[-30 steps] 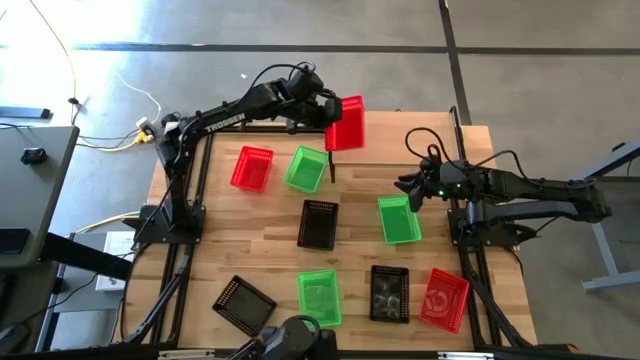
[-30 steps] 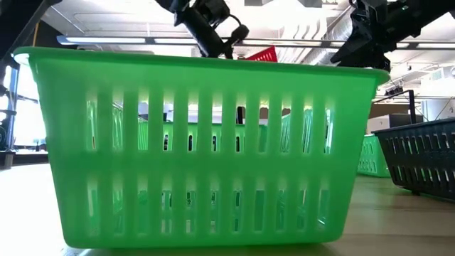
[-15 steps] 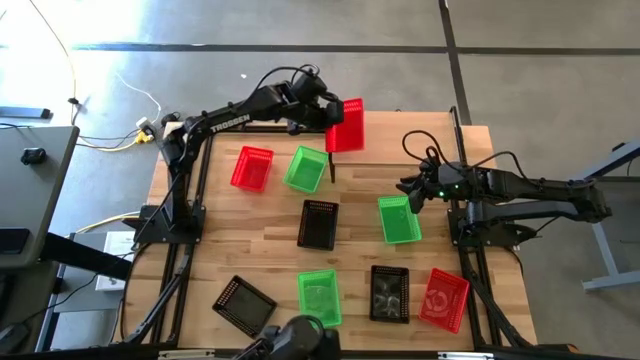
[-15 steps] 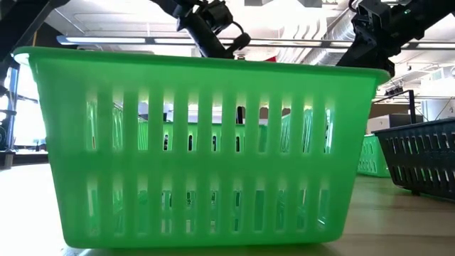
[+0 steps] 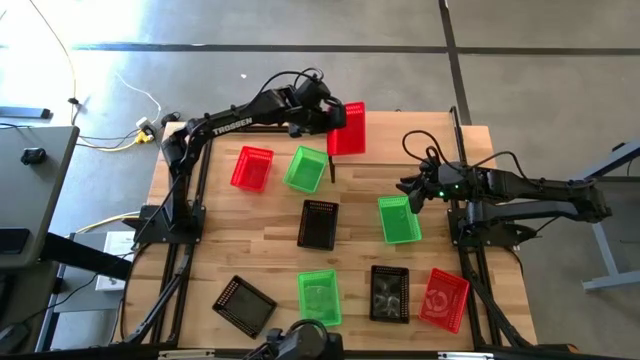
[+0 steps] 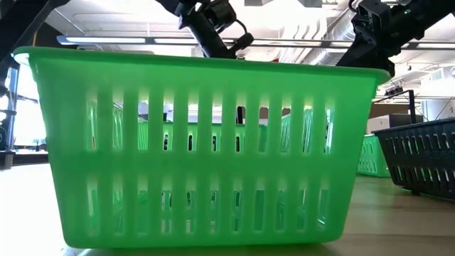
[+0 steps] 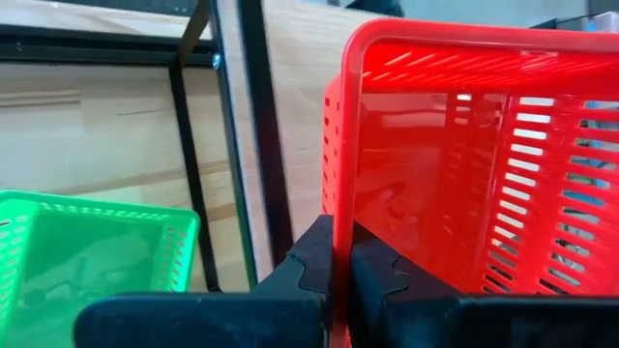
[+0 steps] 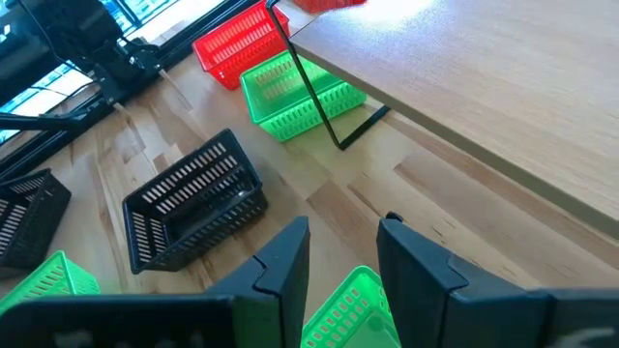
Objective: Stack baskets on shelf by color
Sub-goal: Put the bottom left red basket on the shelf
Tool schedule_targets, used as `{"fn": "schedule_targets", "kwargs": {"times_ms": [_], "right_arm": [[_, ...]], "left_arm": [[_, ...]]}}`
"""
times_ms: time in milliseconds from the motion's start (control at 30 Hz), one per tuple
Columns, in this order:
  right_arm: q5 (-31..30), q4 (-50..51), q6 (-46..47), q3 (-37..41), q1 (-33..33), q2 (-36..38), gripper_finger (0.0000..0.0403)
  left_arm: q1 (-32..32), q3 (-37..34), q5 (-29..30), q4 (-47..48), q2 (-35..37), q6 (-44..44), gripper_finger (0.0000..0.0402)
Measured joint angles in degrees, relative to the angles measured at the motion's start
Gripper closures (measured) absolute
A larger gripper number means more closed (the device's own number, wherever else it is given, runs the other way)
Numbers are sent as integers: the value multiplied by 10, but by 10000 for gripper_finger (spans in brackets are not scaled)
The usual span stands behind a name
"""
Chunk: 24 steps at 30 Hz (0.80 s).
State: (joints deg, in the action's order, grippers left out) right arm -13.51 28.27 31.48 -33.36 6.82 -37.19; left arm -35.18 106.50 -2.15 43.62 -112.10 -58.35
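**Red basket held above the shelf**

The left hand [image 7: 340, 275] is clenched on the red basket's [image 5: 347, 128] rim, apparently over the shelf's [image 8: 503, 87] left end. The right hand [image 8: 343, 253] hovers released above a green basket [image 5: 399, 219] below the shelf.

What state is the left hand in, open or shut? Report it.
Shut. The left hand has its fingers pinched tight on the rim of the red basket, no gap showing, holding it above the shelf.

I see a yellow cable [image 5: 52, 60] trailing over the grey floor [image 5: 200, 30] beyond the surface's [image 5: 350, 255] far-left corner, and a grey desk [image 5: 30, 190] past its left edge.
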Motion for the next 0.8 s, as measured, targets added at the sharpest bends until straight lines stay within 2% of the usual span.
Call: {"fn": "schedule_targets", "kwargs": {"times_ms": [800], "right_arm": [[0, 0, 15, 0, 0, 0, 293]], "left_arm": [[1, 0, 0, -6, -16, 5, 401]]}}
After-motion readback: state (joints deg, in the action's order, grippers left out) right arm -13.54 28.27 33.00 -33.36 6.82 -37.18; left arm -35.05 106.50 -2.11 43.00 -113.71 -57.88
